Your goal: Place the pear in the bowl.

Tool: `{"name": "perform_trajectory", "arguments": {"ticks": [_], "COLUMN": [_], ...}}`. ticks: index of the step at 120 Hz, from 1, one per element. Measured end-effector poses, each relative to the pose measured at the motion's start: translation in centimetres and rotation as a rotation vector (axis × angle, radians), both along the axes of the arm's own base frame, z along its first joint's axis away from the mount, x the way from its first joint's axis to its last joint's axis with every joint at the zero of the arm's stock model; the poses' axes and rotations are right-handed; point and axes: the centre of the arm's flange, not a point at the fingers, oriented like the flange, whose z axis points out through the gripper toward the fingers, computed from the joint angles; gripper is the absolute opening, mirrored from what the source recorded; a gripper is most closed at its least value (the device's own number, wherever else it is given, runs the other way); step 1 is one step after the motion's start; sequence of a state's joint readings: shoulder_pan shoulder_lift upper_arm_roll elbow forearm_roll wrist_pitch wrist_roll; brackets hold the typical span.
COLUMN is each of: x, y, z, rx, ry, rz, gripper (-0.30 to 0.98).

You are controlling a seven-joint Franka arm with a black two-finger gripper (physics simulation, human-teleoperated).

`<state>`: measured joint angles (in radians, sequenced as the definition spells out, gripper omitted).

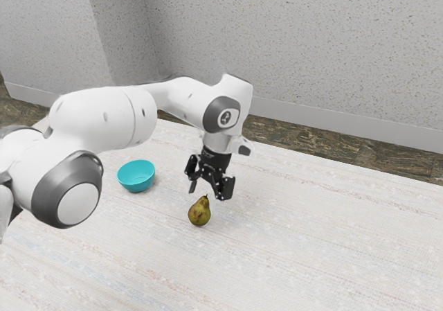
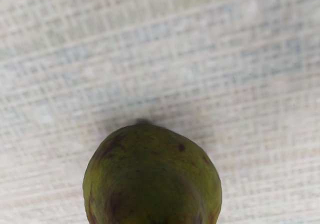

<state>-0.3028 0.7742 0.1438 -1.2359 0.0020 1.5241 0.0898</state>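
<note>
Hovering just above the pear (image 1: pixel 199 212), the gripper (image 1: pixel 208 192) is pointing down with its two black fingers standing wide apart, and nothing is being gripped between them. The green-brown pear is resting on the counter (image 1: pixel 311 249), standing on its broad end, with its narrow neck and dark stem pointing up toward the space below the fingers. In the wrist view the pear is showing close under the hand, its mottled skin carrying darker brown patches and a small dark spot, while a soft shadow is falling on the surface beside it. The teal bowl (image 1: pixel 136 176) is sitting upright on the same counter, off to the exterior view's left of the pear and apart from it, its open top facing up; the pear is lying outside it. The white arm (image 1: pixel 104 117) with grey joint caps is reaching in from the exterior view's left, passing above the bowl in that picture and bending down at the wrist. The counter is showing a pale woven pattern with faint coloured stripes. Beyond it, a brown mottled floor (image 1: pixel 332 145) is running along a pale baseboard (image 1: pixel 332 120) and a speckled grey wall (image 1: pixel 291 41).
</note>
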Motion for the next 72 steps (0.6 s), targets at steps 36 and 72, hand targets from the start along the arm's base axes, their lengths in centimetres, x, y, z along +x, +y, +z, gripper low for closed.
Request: {"name": "perform_trajectory", "arguments": {"ticks": [36, 72], "x": [0.1, -0.3], "y": [0.1, 0.5], "z": [-3.9, -5.1], "rx": [0.015, 0.017], "ry": [0.050, 0.076], "rz": [0.008, 0.020], "gripper": [0.69, 0.69]}}
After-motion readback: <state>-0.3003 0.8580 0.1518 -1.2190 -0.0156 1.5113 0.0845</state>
